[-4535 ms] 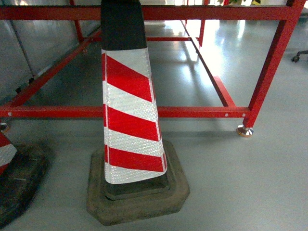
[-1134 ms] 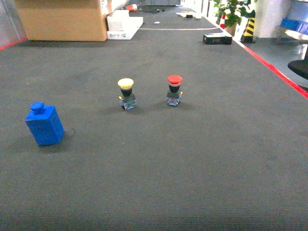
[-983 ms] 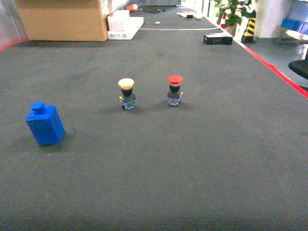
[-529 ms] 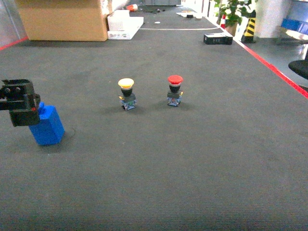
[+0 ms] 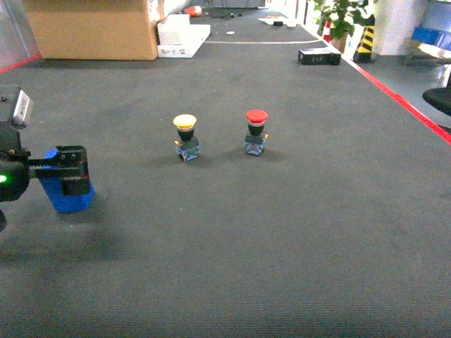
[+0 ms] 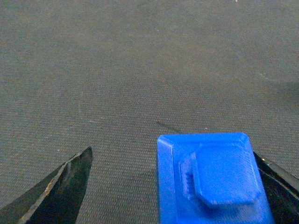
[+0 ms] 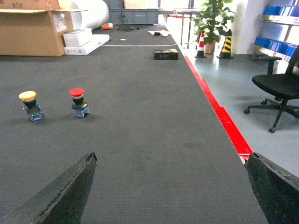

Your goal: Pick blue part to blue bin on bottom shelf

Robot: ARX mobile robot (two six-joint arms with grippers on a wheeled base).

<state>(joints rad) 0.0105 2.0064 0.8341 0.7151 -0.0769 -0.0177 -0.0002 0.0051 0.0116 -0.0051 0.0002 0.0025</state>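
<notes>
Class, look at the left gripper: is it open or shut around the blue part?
Open. In the left wrist view, the left gripper has one finger well clear of the blue part, with bare mat between; the other finger sits close alongside.

No legible text; cardboard box label and print too blurred

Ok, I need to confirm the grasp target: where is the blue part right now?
The blue part sits at the far left of the head view on the dark mat, between the left gripper fingers, left of the yellow-capped push button.
</notes>
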